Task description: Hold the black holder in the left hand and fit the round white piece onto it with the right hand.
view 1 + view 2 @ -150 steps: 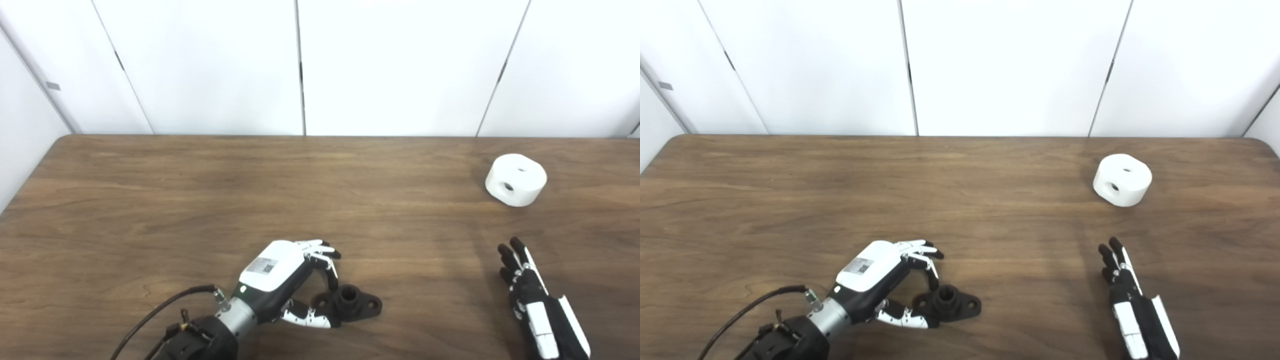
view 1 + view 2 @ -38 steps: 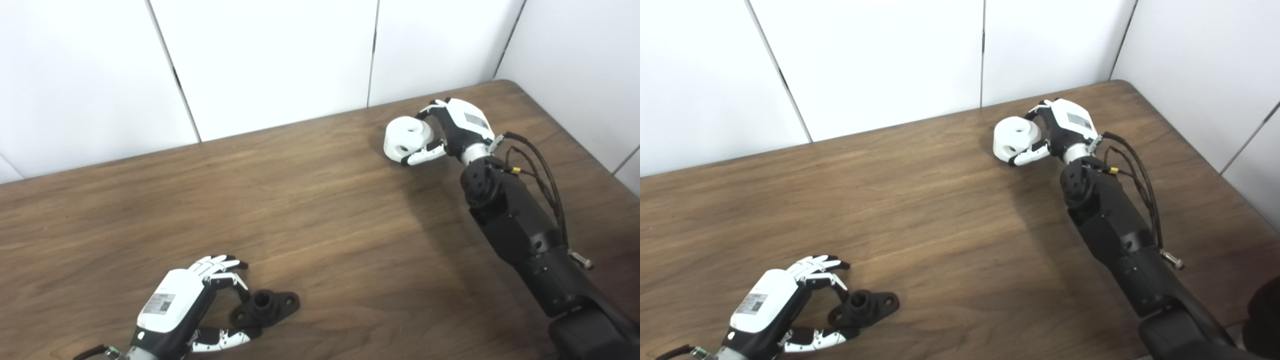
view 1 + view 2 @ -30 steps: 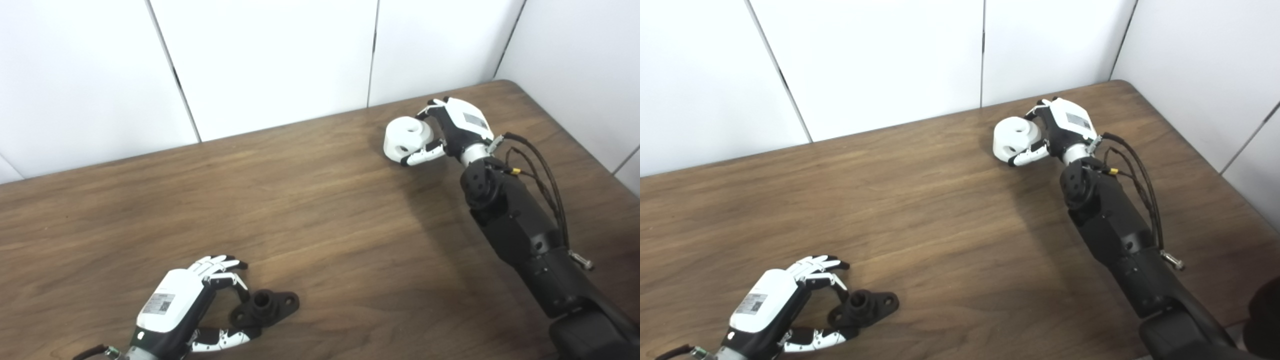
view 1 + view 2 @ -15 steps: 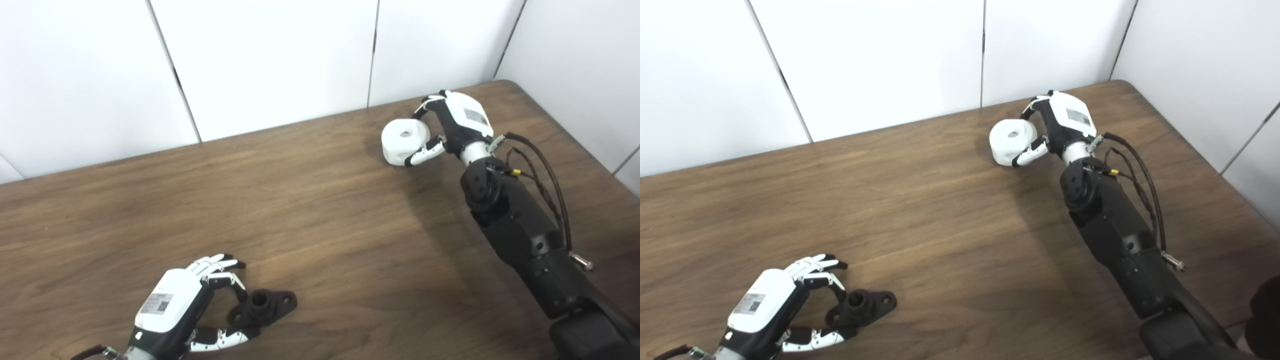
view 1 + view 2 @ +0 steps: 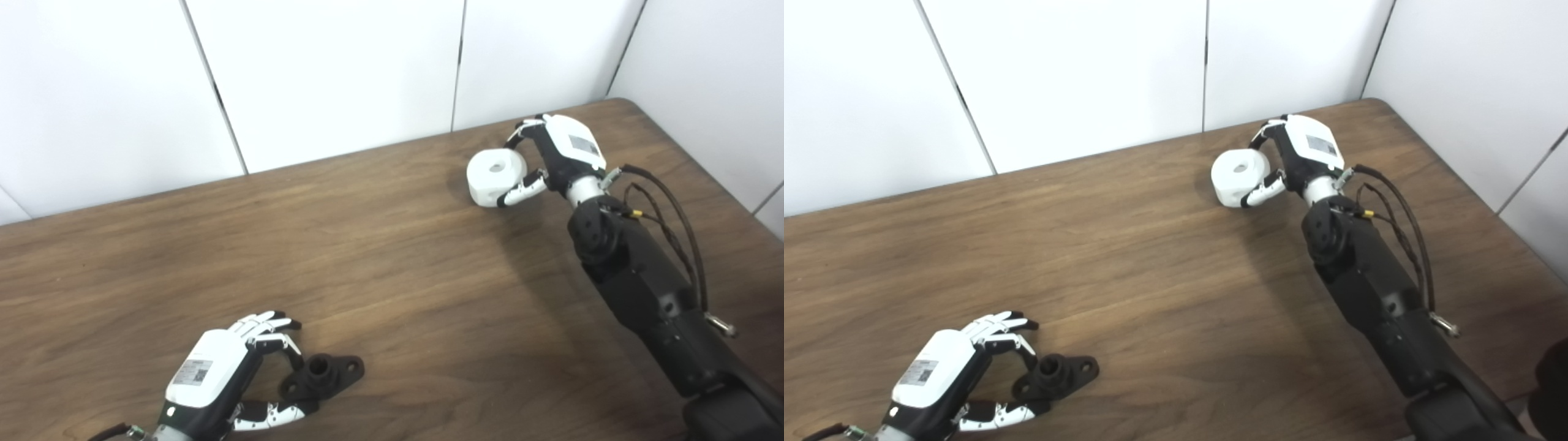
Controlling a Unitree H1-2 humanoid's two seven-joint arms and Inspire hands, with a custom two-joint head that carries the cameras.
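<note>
The black holder [image 5: 324, 375] lies flat on the wooden table [image 5: 392, 257] near the front left, its round socket pointing up. My left hand [image 5: 214, 373] curls over its left end, with fingertips on the far side and thumb on the near side, pinching that end. At the far right sits the round white piece [image 5: 495, 168], its centre hole facing up. My right hand [image 5: 560, 153] is shut on it, fingers over the far side and thumb [image 5: 1258, 195] against the near side. Whether the piece rests on the table or hangs just above it is not visible.
White wall panels [image 5: 337, 73] stand right behind the table's far edge, and another wall [image 5: 1476, 86] runs along its right edge. Loose cables [image 5: 667, 208] hang from my right forearm, which stretches across the table's right part. Bare wood lies between the two hands.
The white piece has turned in my right hand: its side hole no longer shows and its top now faces up, shifted slightly left. My left hand and the holder have stayed put.
</note>
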